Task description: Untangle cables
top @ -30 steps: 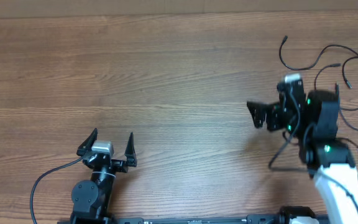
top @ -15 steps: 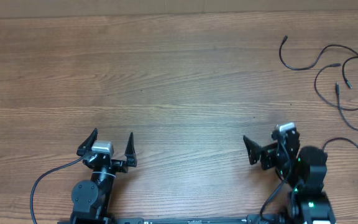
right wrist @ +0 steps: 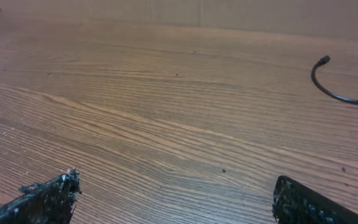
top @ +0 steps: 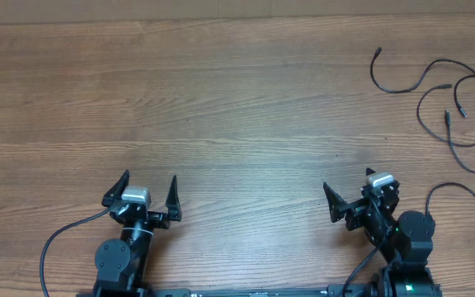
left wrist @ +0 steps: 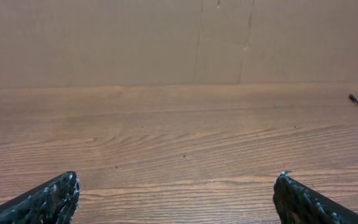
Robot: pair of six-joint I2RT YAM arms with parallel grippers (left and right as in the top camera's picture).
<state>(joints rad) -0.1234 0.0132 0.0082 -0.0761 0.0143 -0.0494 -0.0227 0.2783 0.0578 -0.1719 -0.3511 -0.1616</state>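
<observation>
Several thin black cables [top: 435, 91] lie as separate wavy strands at the table's far right, and one more strand [top: 456, 194] curves beside my right arm. My left gripper [top: 149, 180] rests near the front edge at the left, open and empty. At the front right my right gripper [top: 346, 181] is also open and empty, well short of the strands. The left wrist view has a plug end [left wrist: 357, 101] at its far right, beyond the wide-apart fingers of the left gripper [left wrist: 174, 186]. One strand's plug end [right wrist: 324, 61] lies ahead and to the right of the right gripper [right wrist: 176, 186].
The wooden table [top: 221, 107] stretches bare between the arms and to the far edge. A brown cardboard wall [left wrist: 166, 37] stands behind it. A thicker arm cable [top: 60, 235] loops at the front left.
My right arm has drawn back from the strands toward the front edge, its gripper staying open. The left arm and the strands have not moved.
</observation>
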